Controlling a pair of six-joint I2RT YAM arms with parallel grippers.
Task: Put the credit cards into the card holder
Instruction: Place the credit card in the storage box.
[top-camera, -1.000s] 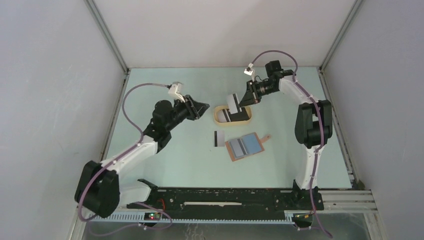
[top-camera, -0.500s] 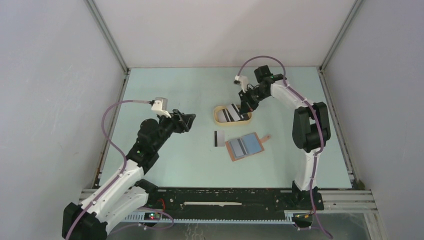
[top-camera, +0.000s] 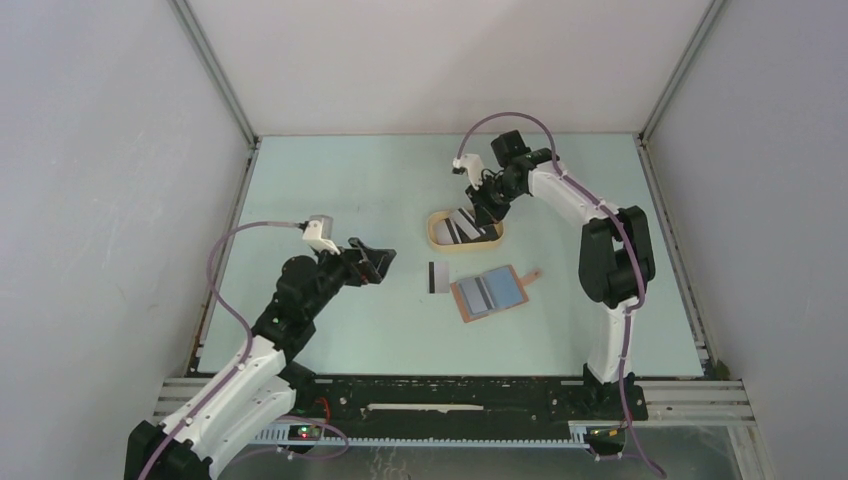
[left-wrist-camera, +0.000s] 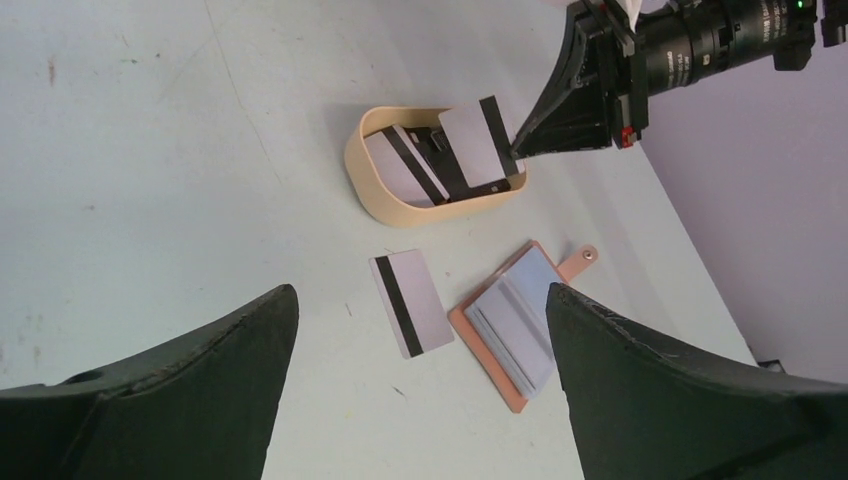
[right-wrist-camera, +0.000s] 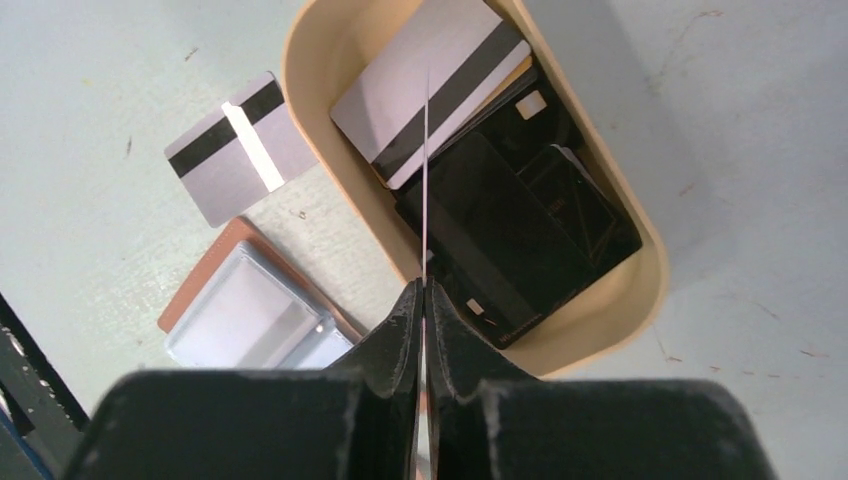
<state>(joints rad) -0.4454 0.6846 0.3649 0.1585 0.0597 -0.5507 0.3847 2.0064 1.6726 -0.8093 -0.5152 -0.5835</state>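
The chief risk is judged to lie in the pinch of the right gripper (right-wrist-camera: 423, 292), whose black fingers are pressed together on the near edge of a thin whitish striped plastic card (left-wrist-camera: 470, 140) held over the oval beige plastic tray (right-wrist-camera: 610, 300). With so little of the card taken, it may be twisted or let slip on the way across and dropped back among the black cards (right-wrist-camera: 520, 230) and the other whitish striped card (right-wrist-camera: 430, 90) lying in the tray. A slanted card may also be caught on a pocket lip, and the unsteadied holder pushed along the pale table (top-camera: 340, 190). The left gripper (top-camera: 380, 264) is spread wide with nothing in it, and is not yet placed to steady anything. The small reddish-brown leather card holder (left-wrist-camera: 515, 325) is seen lying open and flat just beside a loose whitish striped card (left-wrist-camera: 410, 302), near the tray. Its light blue inner pockets are turned upward and its little snap tab (left-wrist-camera: 580, 260) sticks out at one edge. Whether any card is already in the pockets cannot be told.
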